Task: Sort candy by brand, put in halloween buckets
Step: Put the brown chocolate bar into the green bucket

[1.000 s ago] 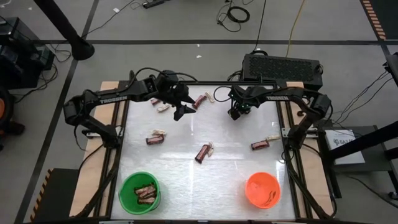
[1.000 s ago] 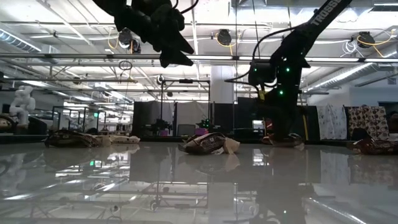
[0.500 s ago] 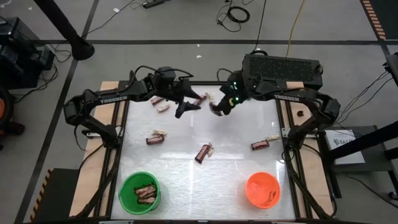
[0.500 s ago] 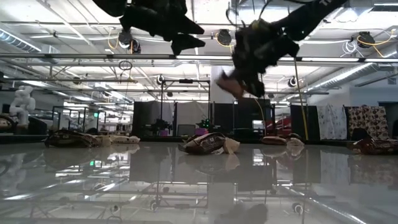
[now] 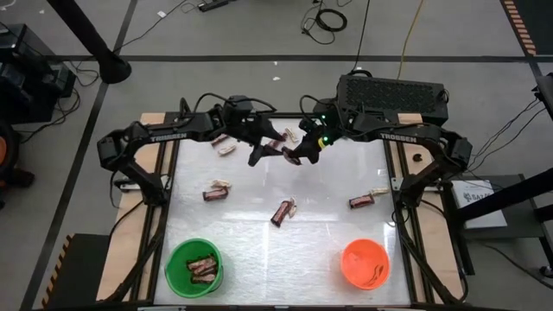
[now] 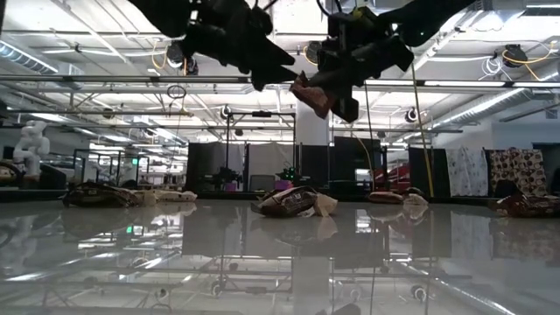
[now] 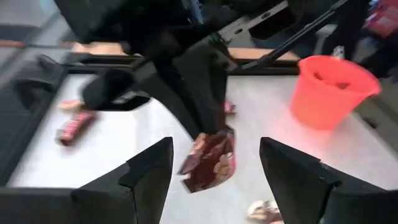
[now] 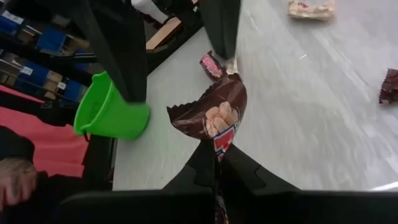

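Note:
A dark reddish-brown candy bar (image 5: pixel 289 153) hangs in the air over the table's far middle, held by my right gripper (image 5: pixel 302 152). It also shows in the low view (image 6: pixel 311 93) and the left wrist view (image 7: pixel 208 163). My left gripper (image 5: pixel 263 154) is open and just left of it, with a finger on either side of the bar and touching nothing (image 7: pixel 214 149). The green bucket (image 5: pixel 194 266) stands at the near left with reddish-brown bars inside. The orange bucket (image 5: pixel 365 263) stands at the near right. My right gripper pinches the reddish-brown bar between its two fingers by one end of the wrapper (image 8: pixel 217 148). The rest of the bar (image 8: pixel 214 112) sticks out past the fingertips. It is lifted clear of the table and slants up toward the left gripper in the low view.
Loose candy lies on the table: a pair at the left (image 5: pixel 216 191), one in the middle (image 5: pixel 282 211), one at the right (image 5: pixel 363 200), and some at the far side (image 5: pixel 225 145). A black keyboard-like box (image 5: pixel 390 93) sits beyond the far edge. A person's hand (image 8: pixel 15 177) shows beside the table.
My right gripper has risen from the table's far right with the reddish-brown bar, lifting it clear, and has swung left toward the far middle. My left gripper has shifted right toward the bar and stays open.

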Motion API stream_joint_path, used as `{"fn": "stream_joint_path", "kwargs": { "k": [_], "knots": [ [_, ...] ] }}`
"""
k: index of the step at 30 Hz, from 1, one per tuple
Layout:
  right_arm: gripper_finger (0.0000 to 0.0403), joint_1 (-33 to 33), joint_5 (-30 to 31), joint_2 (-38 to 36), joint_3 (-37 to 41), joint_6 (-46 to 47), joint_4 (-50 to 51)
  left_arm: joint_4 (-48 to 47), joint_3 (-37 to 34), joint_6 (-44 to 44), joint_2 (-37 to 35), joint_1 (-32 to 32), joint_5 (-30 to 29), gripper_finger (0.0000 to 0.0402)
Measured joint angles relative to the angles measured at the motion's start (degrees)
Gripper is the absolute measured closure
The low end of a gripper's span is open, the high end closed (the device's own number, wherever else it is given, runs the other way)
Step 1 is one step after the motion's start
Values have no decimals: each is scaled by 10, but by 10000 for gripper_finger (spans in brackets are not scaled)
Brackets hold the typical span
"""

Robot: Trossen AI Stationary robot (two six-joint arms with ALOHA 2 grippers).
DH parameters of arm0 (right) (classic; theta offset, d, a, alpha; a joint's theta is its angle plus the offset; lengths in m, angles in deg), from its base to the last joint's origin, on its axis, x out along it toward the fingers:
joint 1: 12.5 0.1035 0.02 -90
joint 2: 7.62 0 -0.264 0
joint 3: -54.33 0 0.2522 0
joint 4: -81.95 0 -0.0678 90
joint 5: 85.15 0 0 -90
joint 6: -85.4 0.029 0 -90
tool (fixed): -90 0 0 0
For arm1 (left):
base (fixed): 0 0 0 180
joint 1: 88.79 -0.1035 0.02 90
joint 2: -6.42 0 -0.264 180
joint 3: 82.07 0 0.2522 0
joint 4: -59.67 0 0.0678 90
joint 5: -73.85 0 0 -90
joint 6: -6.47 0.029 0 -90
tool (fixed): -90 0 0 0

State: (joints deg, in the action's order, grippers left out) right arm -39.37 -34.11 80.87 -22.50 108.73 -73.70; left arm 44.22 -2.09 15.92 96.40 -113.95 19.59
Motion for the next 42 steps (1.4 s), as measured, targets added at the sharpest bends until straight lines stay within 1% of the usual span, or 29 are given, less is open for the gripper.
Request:
{"fn": "stream_joint_path", "kwargs": {
  "k": [6,12,15,18,21,25,27,28,30,34,42],
  "knots": [
    [401,0,5,0,0,0,-7,48,0,-43,35,0,49,155],
    [401,0,5,0,0,15,-19,76,0,-44,39,0,49,157],
    [401,0,5,0,0,15,-21,73,0,-45,39,0,48,173],
    [401,0,5,0,0,15,-23,74,0,-45,39,0,47,207],
    [401,0,5,0,0,15,-23,73,0,-45,39,0,41,254],
    [401,1,31,0,0,15,-23,73,0,-45,39,0,38,338],
    [401,0,34,0,0,15,-23,73,0,-46,39,0,39,381],
    [401,0,34,0,0,13,-25,73,0,-47,39,-1,38,390],
    [396,0,35,0,0,10,-25,71,0,-45,38,-1,32,395],
    [362,-1,35,0,0,4,-25,70,0,-44,38,-1,12,398],
    [248,-2,28,0,0,0,-27,69,0,-42,37,-6,1,400]
  ]
}}
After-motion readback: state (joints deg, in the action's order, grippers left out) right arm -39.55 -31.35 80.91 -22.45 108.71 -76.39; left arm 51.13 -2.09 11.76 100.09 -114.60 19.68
